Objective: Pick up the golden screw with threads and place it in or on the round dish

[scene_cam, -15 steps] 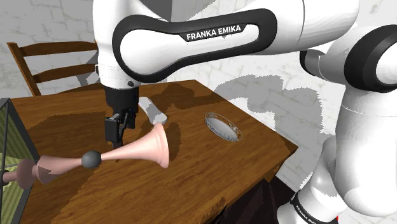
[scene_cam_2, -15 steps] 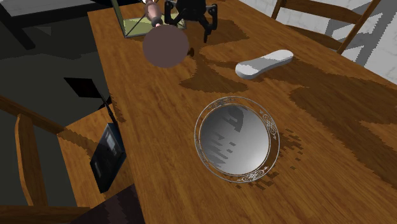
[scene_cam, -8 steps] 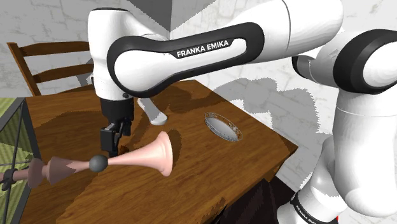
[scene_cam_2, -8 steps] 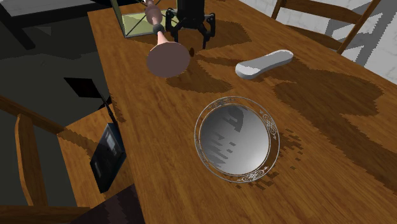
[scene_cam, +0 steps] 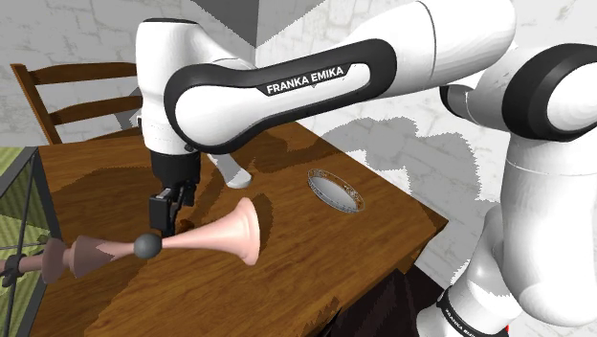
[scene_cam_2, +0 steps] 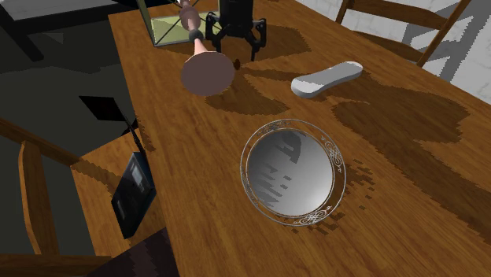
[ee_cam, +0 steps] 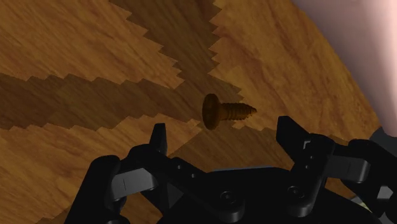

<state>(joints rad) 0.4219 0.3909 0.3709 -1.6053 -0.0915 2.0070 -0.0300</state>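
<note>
The gripper stood open. The screw lay on the table between its fingers. Risk: the horn, lower left in the shoulder view, sat close; closing could nudge it. The dish lay beyond, centre of the second exterior view.

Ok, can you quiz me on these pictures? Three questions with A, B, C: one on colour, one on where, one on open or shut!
1. What colour is the round dish? A red B silver-grey C green
2. Where is the screw? A in the dish B in the end effector C on the wooden table
3. The end effector's fingers are: A open B shut on the screw C shut on nothing
Answers: B, its bowl shines grey; C, it lies on the wood ahead of the fingers; A, they stand apart, touching nothing.
</note>
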